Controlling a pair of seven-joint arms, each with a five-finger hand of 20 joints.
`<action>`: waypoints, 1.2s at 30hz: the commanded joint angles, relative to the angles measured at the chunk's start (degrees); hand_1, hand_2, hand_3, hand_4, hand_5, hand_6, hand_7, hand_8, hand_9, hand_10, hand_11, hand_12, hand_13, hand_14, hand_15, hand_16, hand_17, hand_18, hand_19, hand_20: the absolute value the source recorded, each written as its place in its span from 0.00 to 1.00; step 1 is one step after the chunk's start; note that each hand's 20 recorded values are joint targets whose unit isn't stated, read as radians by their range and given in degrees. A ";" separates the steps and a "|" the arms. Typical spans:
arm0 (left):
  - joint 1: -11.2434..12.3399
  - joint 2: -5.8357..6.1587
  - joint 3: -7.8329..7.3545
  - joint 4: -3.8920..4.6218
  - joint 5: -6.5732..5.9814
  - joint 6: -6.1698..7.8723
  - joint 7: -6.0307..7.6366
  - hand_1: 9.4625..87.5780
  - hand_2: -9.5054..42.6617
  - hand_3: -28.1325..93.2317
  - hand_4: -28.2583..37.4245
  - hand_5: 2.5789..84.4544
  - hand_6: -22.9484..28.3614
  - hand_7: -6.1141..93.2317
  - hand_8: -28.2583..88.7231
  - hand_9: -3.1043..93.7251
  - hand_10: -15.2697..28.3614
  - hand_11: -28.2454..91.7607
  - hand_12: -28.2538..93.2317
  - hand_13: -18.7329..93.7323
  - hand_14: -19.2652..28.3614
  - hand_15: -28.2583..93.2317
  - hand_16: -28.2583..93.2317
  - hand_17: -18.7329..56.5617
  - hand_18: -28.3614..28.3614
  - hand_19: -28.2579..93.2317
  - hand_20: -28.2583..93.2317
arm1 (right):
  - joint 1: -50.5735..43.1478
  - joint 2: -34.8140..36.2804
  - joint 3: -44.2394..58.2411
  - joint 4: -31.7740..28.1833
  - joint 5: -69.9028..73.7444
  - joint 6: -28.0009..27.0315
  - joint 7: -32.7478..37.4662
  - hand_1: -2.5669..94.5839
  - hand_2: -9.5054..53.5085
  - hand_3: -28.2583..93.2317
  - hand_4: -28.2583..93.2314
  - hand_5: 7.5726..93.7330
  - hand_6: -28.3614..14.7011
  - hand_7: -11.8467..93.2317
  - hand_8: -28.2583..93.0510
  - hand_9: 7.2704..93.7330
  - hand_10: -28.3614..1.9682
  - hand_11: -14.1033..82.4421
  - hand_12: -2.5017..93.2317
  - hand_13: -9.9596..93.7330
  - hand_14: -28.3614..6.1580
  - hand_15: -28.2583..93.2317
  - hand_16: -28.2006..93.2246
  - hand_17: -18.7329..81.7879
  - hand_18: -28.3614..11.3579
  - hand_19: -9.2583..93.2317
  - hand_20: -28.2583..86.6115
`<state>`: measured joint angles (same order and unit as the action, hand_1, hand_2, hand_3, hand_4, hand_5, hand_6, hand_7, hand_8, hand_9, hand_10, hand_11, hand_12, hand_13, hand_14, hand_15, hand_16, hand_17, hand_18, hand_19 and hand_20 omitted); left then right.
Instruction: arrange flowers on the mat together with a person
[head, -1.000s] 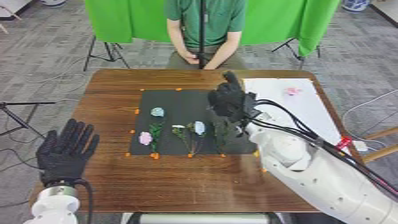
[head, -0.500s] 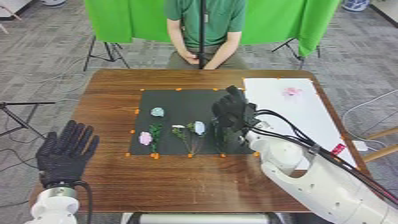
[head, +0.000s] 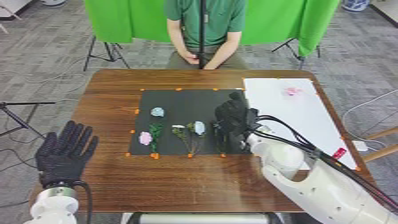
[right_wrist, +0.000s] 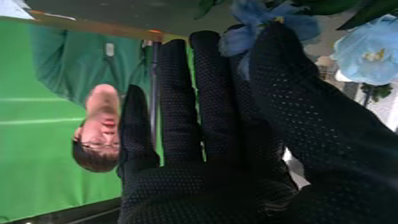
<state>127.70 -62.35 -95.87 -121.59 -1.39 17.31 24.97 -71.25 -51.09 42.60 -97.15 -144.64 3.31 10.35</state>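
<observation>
Head view | mid-mat flower (head: 198, 128) — stem near-to-far, bloom farthest | right hand (head: 234, 116) — fingers straight

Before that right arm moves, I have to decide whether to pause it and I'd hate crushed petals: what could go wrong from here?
The right hand has its thumb right up against a blue flower's petals in the wrist view, so pulling away could crease or drag them. It hangs over the mat close beside the pale blue flower, which a sideways sweep might nudge out of place.
</observation>
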 joint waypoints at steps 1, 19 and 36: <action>0.97 -0.44 0.11 0.04 -0.51 0.46 0.16 0.24 0.46 0.87 0.00 0.60 0.61 0.24 0.15 0.51 0.66 0.43 0.30 0.48 0.73 0.51 0.17 0.16 0.78 0.57 0.33 | -3.75 -0.21 3.62 -4.16 2.35 -0.65 3.20 0.55 0.00 0.89 0.00 0.62 0.69 0.32 0.10 0.64 0.63 0.29 0.17 0.58 0.57 0.38 0.38 0.28 0.29 0.45 0.30; 1.87 -0.86 -1.97 -0.59 1.22 -1.28 1.16 0.24 0.45 0.87 0.00 0.59 0.61 0.23 0.15 0.51 0.66 0.42 0.29 0.47 0.73 0.50 0.17 0.16 0.78 0.57 0.33 | -27.87 -2.10 40.65 -21.76 54.60 -1.08 3.48 0.38 0.10 0.88 0.00 0.41 0.57 0.28 0.12 0.42 0.46 0.24 0.16 0.46 0.38 0.33 0.38 0.27 0.26 0.47 0.28; 1.70 -0.89 -2.47 -0.45 0.90 -1.94 1.67 0.24 0.44 0.87 0.00 0.58 0.61 0.22 0.15 0.50 0.66 0.42 0.29 0.47 0.72 0.50 0.17 0.16 0.78 0.57 0.33 | -41.85 -6.64 58.01 -25.09 85.72 0.42 -2.64 0.31 0.20 0.88 0.01 0.41 0.59 0.26 0.13 0.41 0.51 0.21 0.16 0.43 0.36 0.32 0.39 0.27 0.26 0.41 0.32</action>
<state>129.07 -63.19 -98.32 -122.28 -0.56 16.22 26.48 -108.83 -55.77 98.40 -121.28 -72.11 5.00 7.91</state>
